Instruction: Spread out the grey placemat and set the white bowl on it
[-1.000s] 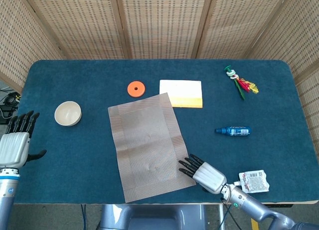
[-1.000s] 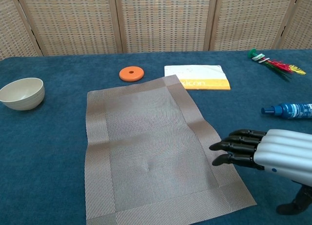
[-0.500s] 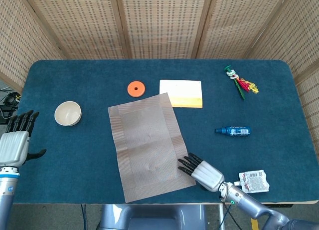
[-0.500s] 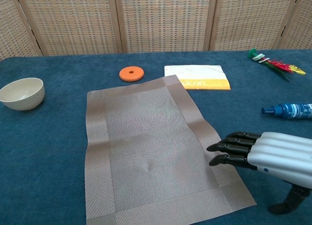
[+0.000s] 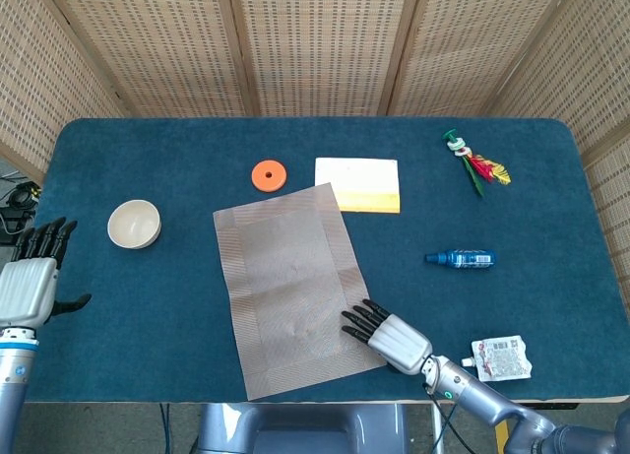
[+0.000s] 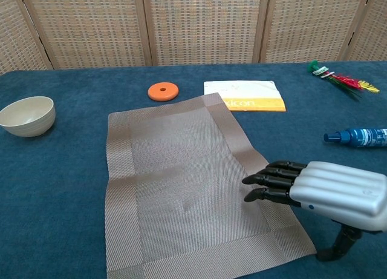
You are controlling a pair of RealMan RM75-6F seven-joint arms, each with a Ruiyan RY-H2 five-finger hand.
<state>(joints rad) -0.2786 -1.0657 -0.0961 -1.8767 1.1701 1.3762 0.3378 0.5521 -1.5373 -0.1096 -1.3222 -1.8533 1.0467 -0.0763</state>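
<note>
Fingers [image 6: 269,181] of my right hand [image 6: 326,191] are stretched forward and slightly apart, holding nothing, their dark tips lying over the near right border of the grey placemat [image 6: 187,176]; whether they actually press the weave I cannot tell. My palm faces down and the hand sits low, its wrist trailing off past the placemat's near right corner. That placemat looks already spread nearly flat, its long axis running away from me with a slight lean, and only a small pucker shows in its near half. What the coming move turns on, I judge, is the placemat; the white bowl [image 6: 27,115] stands upright well to the left of the placemat, level with its far half and quite apart from it. My left hand [image 5: 30,282] hovers off the placemat's left side, fingers extended and spread, empty, and it is clearly the nearer hand to the bowl, which lies just beyond it. Past the placemat's far edge lie an orange disc [image 6: 163,91] and a white and yellow packet [image 6: 245,95], whose near corner the placemat's far right corner meets.
</note>
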